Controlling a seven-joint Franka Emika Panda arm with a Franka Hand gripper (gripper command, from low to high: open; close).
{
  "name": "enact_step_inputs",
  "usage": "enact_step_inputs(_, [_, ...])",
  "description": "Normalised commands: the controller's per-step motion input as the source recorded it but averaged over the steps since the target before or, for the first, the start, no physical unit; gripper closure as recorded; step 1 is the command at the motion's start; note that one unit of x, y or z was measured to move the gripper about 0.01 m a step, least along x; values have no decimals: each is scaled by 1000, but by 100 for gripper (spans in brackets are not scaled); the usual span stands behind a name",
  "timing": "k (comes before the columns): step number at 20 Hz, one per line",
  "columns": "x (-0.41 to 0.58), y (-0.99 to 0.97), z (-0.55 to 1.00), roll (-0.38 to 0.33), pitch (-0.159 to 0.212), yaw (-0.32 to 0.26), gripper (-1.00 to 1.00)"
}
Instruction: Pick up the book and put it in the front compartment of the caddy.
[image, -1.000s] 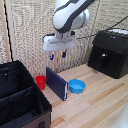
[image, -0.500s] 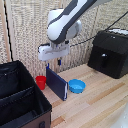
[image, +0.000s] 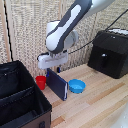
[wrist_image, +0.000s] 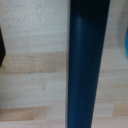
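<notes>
The dark navy book (image: 58, 84) stands upright on its edge on the wooden table, between a small red cup and a blue bowl. My gripper (image: 54, 69) hangs right over the book's top edge. Its fingers reach down at either side of that edge and look open. In the wrist view the book's dark edge (wrist_image: 87, 65) fills the middle as a broad band, very close, and no fingers show there. The black fabric caddy (image: 20, 100) with its dividers sits at the exterior view's lower left, a short way from the book.
The red cup (image: 40, 82) stands just beside the book toward the caddy. The round blue bowl (image: 76, 86) lies on the book's other side. A black boxy appliance (image: 110, 52) sits at the exterior view's right rear. A slatted screen backs the table.
The arm has come down toward the book, so the gripper now sits at its top edge. The book, cup and bowl have not moved.
</notes>
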Motion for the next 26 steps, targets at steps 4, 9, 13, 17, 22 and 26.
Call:
enact_step_inputs(4, [0, -181, -276, -66, 1, 88, -100])
enact_step_inputs(9, [12, -165, -85, -26, 0, 42, 100])
enact_step_inputs(13, [1, -4, 0, 0, 0, 0, 100])
enact_step_inputs(17, [0, 98, 0, -17, 0, 0, 100])
enact_step_inputs(22, [0, 197, 24, -7, -39, 2, 100])
enact_step_inputs(26, [0, 294, 312, 0, -16, 0, 100])
